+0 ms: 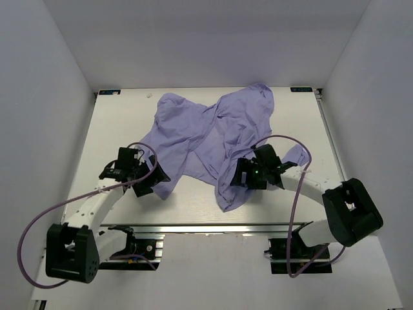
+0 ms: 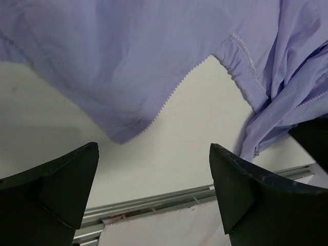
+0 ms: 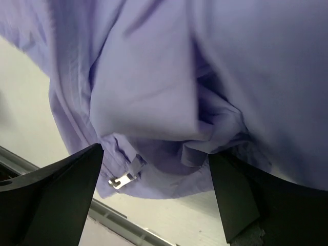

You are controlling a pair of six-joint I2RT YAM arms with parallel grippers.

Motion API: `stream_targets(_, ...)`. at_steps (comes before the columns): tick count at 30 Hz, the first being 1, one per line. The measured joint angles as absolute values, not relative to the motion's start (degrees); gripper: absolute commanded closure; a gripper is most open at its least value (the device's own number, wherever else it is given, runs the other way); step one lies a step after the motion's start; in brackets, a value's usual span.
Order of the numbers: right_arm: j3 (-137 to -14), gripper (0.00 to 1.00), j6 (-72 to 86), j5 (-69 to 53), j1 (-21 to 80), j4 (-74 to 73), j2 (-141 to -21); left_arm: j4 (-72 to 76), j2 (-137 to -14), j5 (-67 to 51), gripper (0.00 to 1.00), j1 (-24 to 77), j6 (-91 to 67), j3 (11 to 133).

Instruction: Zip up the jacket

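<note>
1 crumpled, unzipped lavender jacket (image 1: pixel 213 139)

The jacket (image 1: pixel 213 139) is thin lavender cloth, matt, soft and heavily creased. Its cuff (image 2: pixel 241 56) is gathered and stitched. The zipper edge (image 2: pixel 179 87) is finely toothed. The zipper pull (image 3: pixel 121 179) is bright, glossy metal. The fingers of the left gripper (image 2: pixel 154 148) and the right gripper (image 3: pixel 154 154) are black matt plastic, faintly scuffed. The table (image 1: pixel 116 129) is smooth, matt white. The rail (image 1: pixel 193 227) at its near edge is dull silver metal.
</note>
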State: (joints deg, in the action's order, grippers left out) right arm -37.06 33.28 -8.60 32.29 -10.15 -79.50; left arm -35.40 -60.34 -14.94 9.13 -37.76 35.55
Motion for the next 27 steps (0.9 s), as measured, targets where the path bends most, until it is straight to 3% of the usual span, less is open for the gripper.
stream_targets(8,-37.43,0.11,30.59,-11.42,14.11,-6.68,-81.32,-25.54,-74.26,-20.10,0.02,10.63,-38.46,34.96)
stream_targets(15,-43.75,0.11,25.98,-12.95,0.91,-8.71,-85.97,-19.31,-83.09,-24.56,0.02,23.22,-42.28,38.85)
stream_targets(20,-46.61,0.11,23.00,-13.45,0.64,-13.54,-79.68,-21.08,-82.24,-24.69,0.02,26.55,-43.13,40.03)
stream_targets(27,-44.84,0.11,22.44,-8.67,5.63,-20.64,-61.76,-30.87,-66.96,-16.99,0.02,26.59,-42.92,45.69)
